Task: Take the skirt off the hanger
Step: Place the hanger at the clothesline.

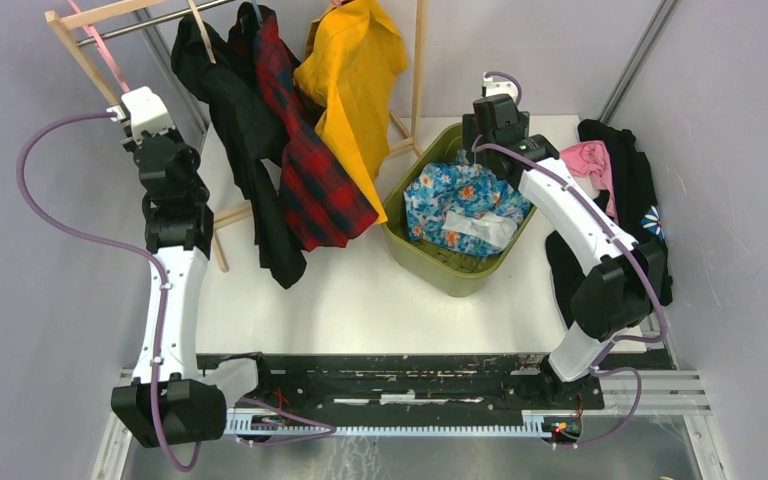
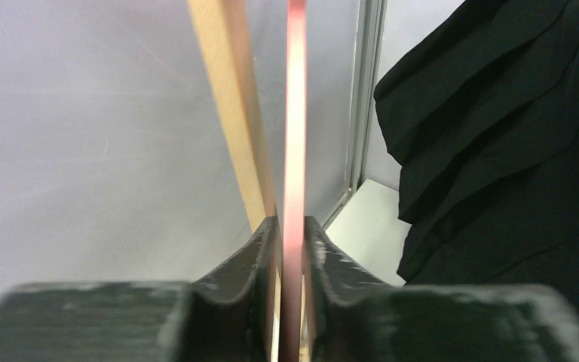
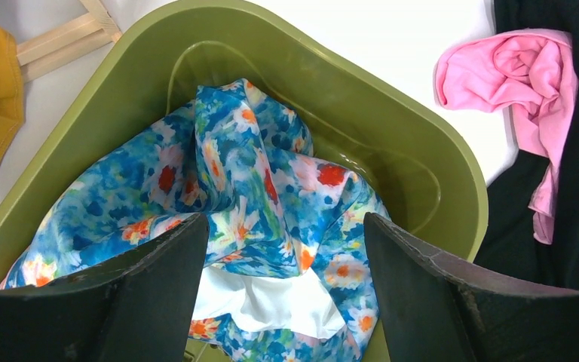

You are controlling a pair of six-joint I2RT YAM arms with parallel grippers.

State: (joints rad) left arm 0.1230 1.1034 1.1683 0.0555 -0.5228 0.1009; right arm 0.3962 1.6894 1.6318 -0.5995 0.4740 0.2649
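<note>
1 left gripper (image 2: 292,226): jaws closed on pink hanger (image 2: 295,113); 1 right gripper (image 3: 285,226): jaws wide apart, empty, above floral skirt (image 3: 256,173) lying in green bin (image 3: 392,121).

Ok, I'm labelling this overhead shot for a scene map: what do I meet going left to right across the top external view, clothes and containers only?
pink hanger → black garment → red plaid garment → yellow garment → green tub → pink cloth → black clothing pile
</note>
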